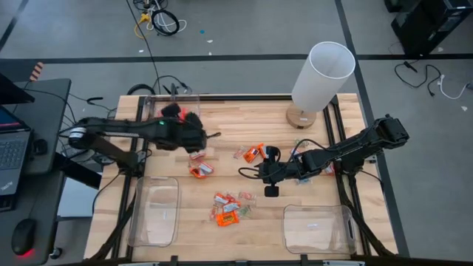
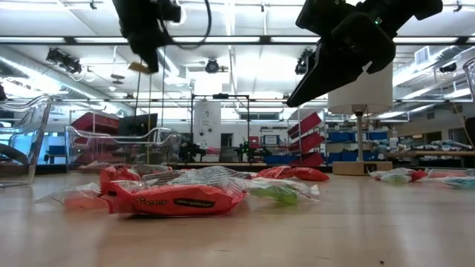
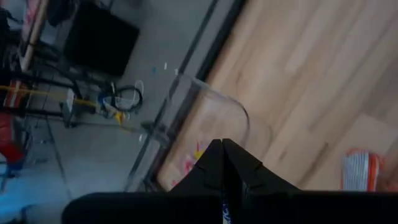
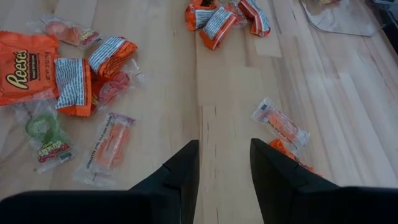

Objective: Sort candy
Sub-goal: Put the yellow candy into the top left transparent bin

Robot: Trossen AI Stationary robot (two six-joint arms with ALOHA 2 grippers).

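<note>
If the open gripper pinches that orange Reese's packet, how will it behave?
The Reese's packet lies flat with crinkled edges, so it probably flexes and feels light. Its glossy wrapper may slip between the right gripper fingers. It won't roll.

Bare wood lies open between the orange candy cluster and the candy pile; the lamp blocks the far right corner.

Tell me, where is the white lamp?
In the high view, the white lamp stands at the table's far right corner, beyond the right arm's open fingers.
</note>
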